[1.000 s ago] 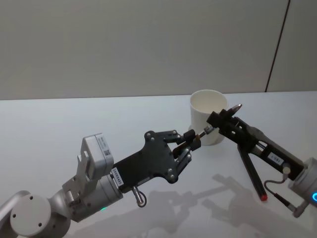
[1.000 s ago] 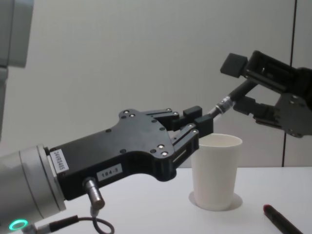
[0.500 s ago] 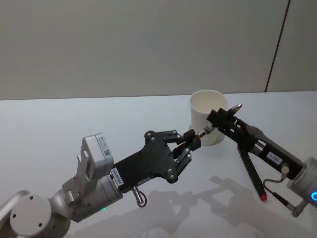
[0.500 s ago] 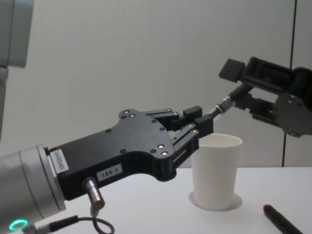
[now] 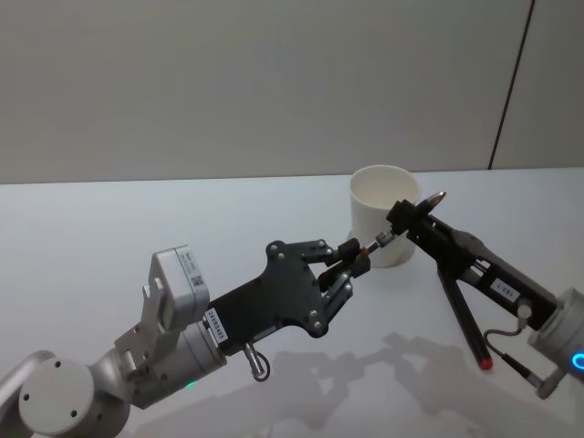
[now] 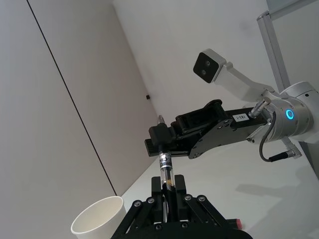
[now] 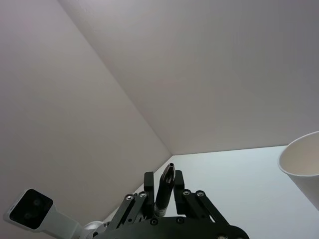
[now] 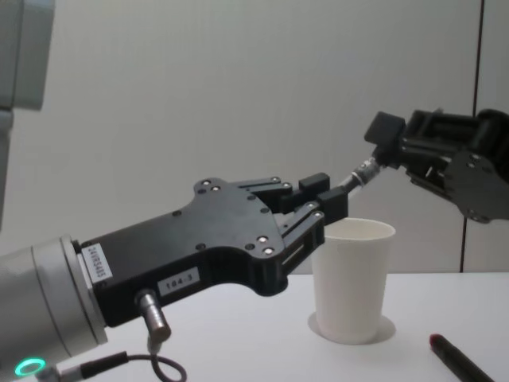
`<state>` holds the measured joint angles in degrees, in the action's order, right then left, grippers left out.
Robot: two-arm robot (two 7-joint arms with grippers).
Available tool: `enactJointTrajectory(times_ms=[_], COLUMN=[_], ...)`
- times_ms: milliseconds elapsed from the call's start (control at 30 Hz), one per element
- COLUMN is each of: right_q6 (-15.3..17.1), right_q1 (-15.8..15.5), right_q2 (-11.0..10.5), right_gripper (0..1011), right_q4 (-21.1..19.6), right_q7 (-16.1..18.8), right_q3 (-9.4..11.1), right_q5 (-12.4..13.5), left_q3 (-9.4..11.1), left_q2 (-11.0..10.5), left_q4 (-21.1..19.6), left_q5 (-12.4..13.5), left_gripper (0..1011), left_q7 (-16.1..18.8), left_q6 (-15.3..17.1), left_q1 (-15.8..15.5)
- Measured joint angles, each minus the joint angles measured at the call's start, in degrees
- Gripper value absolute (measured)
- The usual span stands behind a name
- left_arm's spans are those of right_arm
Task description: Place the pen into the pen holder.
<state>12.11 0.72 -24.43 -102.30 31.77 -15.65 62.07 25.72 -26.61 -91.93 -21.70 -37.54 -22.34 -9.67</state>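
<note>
Head view, pen: The pen (image 5: 375,243) is up in the air, tilted, held at both ends.
Head view, left claw: The left claw (image 5: 351,259) comes from the near left corner of the worktop (image 5: 109,237). It is clenched on the pen's low back end.
Head view, right claw: The right claw (image 5: 407,217) comes from the near right corner. It is clamped on the pen near its tip, and the tip pokes out past it.
Head view, pen holder: The pen holder (image 5: 379,196) is a white paper cup. It stands close to the far edge of the worktop, right of the middle, just behind the pen.
Head view, black marker: A black marker (image 5: 463,315) with a red end lies on the worktop near the right edge.
Head view, writing: Small stickers sit on both arms, too small to read.
Left wrist view, pen: The pen (image 6: 165,167) runs from the left claw (image 6: 168,186) to the right claw (image 6: 160,137). The cup (image 6: 99,214) is off to one side.
Right wrist view, pen: The pen (image 7: 164,191) sits between the pinching fingers (image 7: 149,182). The cup's rim (image 7: 301,159) is apart from it.
Chest view, writing: A sticker (image 8: 179,280) on the left claw reads "184-3".
Chest view, pen: The pen (image 8: 359,173) slopes up to the right, a little higher than the cup's rim (image 8: 355,229), and does not touch it.
</note>
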Motion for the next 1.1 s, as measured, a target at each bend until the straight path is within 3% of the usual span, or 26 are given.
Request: enactJointTrajectory(times_ms=[167,633,1100], right_q6=[-0.02,-0.02,-0.02], right_q1=[0.01,0.00,0.01], right_q2=[0.01,-0.01,0.00], right_gripper=[134,131,130], right_q4=[-0.01,0.04,0.03], right_q7=[0.07,-0.08,-0.08], right_q3=[-0.02,0.01,0.00], right_q5=[0.01,-0.02,-0.03], left_q3=[0.01,0.00,0.00], left_q2=[0.00,0.00,0.00], left_q4=[0.01,0.00,0.00], left_q5=[0.02,0.00,0.00], left_gripper=[150,169,610], left_q7=[0.00,0.00,0.00], left_q6=[0.01,-0.03,-0.04], left_q1=[0.00,0.00,0.00])
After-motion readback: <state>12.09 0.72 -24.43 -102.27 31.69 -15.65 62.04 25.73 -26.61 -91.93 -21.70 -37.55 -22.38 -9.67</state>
